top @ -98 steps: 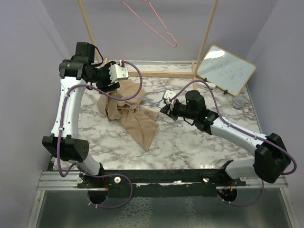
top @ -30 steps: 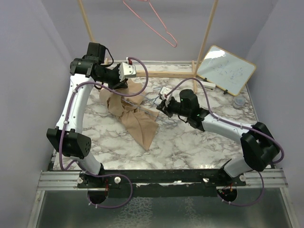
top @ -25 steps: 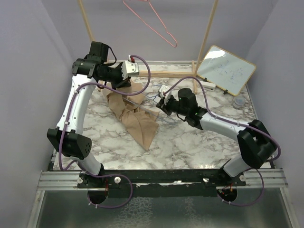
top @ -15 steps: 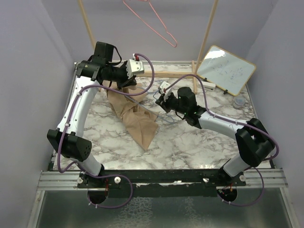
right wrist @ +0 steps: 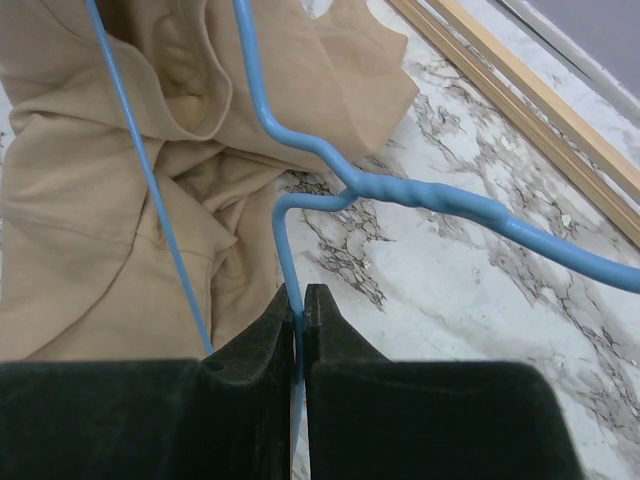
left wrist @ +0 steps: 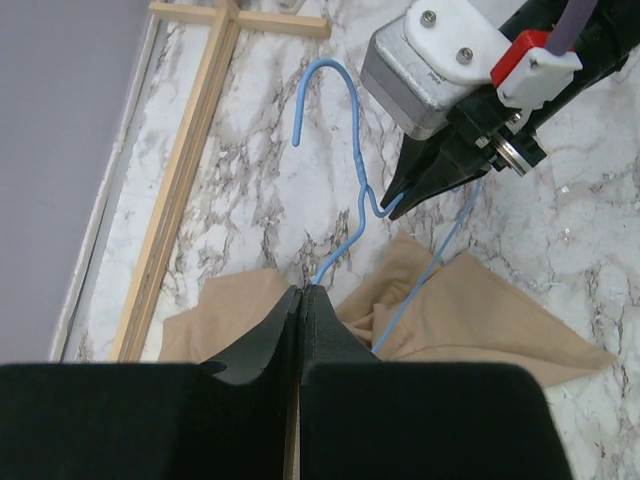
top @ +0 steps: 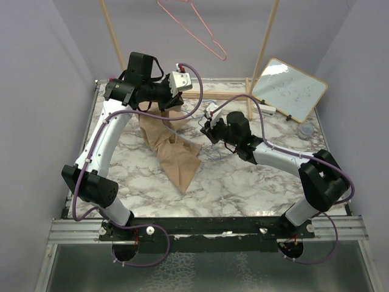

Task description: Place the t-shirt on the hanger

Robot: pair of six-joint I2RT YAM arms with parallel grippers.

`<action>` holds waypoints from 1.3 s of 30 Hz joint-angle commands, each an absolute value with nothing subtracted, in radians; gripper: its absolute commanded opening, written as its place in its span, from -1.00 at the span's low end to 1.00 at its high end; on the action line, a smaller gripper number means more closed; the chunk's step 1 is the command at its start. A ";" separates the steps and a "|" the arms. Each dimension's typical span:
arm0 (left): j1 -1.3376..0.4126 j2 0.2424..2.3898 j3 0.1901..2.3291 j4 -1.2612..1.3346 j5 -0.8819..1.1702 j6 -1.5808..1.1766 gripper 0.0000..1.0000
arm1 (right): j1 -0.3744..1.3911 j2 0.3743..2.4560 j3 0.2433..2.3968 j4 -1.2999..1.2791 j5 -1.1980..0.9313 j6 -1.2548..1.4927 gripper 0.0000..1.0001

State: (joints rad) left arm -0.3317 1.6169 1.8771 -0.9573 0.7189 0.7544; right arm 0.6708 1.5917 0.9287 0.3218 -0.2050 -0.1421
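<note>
left pincer (left wrist: 302, 298): jaws together, clamped on a bunch of shirt (left wrist: 480, 322) cloth; cloth bulges out either side of the tips.
right pincer (right wrist: 298, 296): jaws together on the hanger (right wrist: 420, 190), gripping the wire just below the twisted neck.
hanger: thin blue wire. The hook points away from the shirt, toward the rack base. One arm of the triangle runs down into the folds, the other is in the right pincer, and the bottom bar lies over the cloth. How far it is inside the shirt, cannot tell.
shirt: top bunch lifted at the left pincer, the rest draped down onto the desk (top: 243, 182) in a crumpled tail, left of centre.
shirt handling: likely soft, light and floppy. It has no shape of its own, slides easily on wire and sags wherever it is not held.
shirt grip point: best at the neck or hem edge, a single layer if possible, so the opening can spread. A thick bunch likely hides the opening.
hanger handling: likely light and springy, bends under side load, and can twist in a narrow pinch.
hanger grip point: the neck is good, as it leaves both shoulders free to enter the cloth.
risk: the wire end may snag a fold instead of finding the opening.
around: pink hanger (top: 200, 27) up on the rack (top: 109, 30), well apart from the work.
</note>
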 commanded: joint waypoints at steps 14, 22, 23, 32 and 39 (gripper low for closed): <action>-0.355 1.568 1.859 -0.681 0.626 0.554 -1.00 | 0.675 1.511 0.982 0.131 0.167 -0.114 -0.99; -0.367 1.585 1.863 -0.643 0.630 0.503 -1.00 | 0.676 1.506 1.029 0.035 0.116 -0.184 -0.99; -0.374 1.586 1.861 -0.644 0.634 0.500 -1.00 | 0.676 1.515 1.044 0.017 0.105 -0.190 -0.98; -0.424 1.591 1.808 -0.615 0.625 0.470 -1.00 | 0.700 1.523 1.076 0.028 0.035 -0.176 -0.99; -0.441 1.607 1.800 -0.611 0.624 0.462 -1.00 | 0.710 1.467 0.983 0.200 -0.045 -0.159 -0.98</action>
